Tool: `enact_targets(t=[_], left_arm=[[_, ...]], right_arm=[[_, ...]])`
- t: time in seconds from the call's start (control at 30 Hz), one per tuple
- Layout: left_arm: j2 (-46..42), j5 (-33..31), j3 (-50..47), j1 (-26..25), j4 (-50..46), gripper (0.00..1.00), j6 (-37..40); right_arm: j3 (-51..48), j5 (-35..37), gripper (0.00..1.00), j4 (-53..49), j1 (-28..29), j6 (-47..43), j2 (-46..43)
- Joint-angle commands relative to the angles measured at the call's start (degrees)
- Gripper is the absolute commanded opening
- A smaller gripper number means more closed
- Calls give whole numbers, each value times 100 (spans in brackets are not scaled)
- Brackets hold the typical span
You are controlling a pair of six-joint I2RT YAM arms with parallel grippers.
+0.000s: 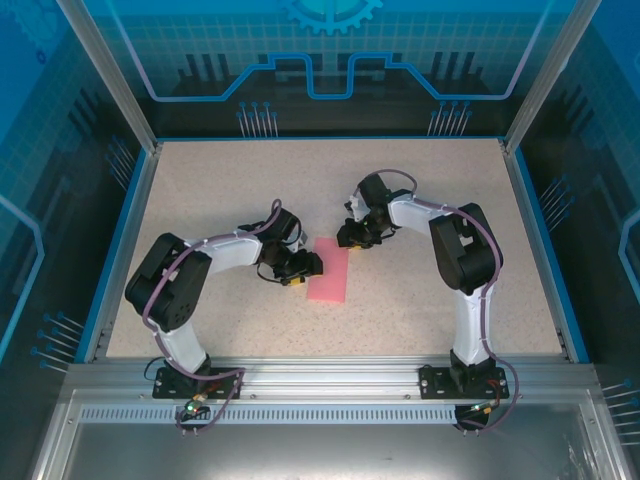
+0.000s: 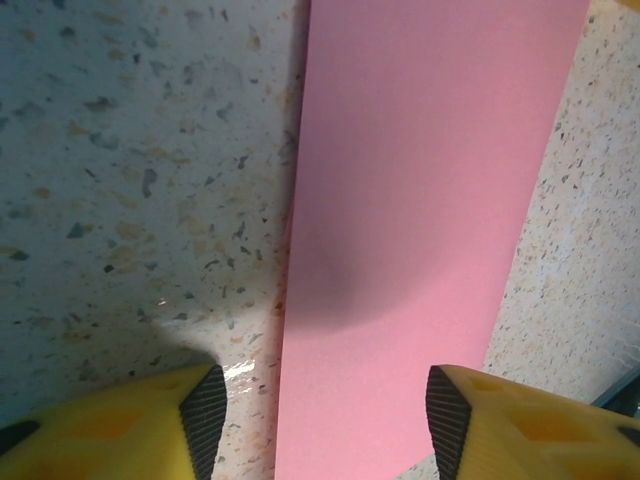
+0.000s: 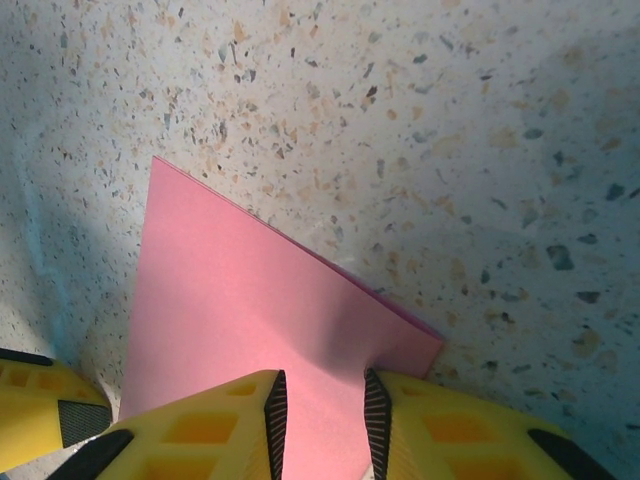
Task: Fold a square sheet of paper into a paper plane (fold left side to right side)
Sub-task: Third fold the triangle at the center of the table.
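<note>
Right now the paper (image 1: 330, 277) lies flat near the middle of the tabletop (image 1: 430, 190), between the two arms. It shows as a narrow pink rectangle rather than a full square. From above I see the left end effector (image 1: 308, 267) down at the paper's left long edge, and the right end effector (image 1: 350, 239) down at its far short end.

On the left wrist camera the paper (image 2: 430, 200) runs away from me as a long flat strip. The left end effector (image 2: 325, 430) stands wide open and has hold of nothing. One of its fingers (image 2: 200, 425) sits over bare speckled tabletop just off the strip's left edge. The other sits over the strip's right edge, so the near end of the strip lies in the gap between them. I cannot tell whether the pads touch down.

On the right wrist camera a corner of the paper (image 3: 240, 310) points away, with a thin second layer peeking out along its right edge. The right end effector (image 3: 320, 425) is only narrowly open. Its fingers (image 3: 270, 420) are directly over the paper, with pink showing through the slim slot between the pads. A soft dent or shadow sits in the paper just ahead of that slot. I cannot tell whether the pads press on the paper or hover just above it.
</note>
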Motion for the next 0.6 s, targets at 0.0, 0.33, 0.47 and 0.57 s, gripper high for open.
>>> enact_targets(t=[0.0,0.33,0.47,0.57], left_arm=[[225,417,114,-140,179,54,-105],[86,352,81,-141,170,39,-106],[-6,294,65,-138,78,34,-64],[-31,263,52,-144,23,30,-58]], right_arm=[[50,92,30,-168,69,-102,210],[78,78,30,-157,57,-112,238],[74,82,30,-133,43,-119,238],[70,92,31,-105,45,-135,221]])
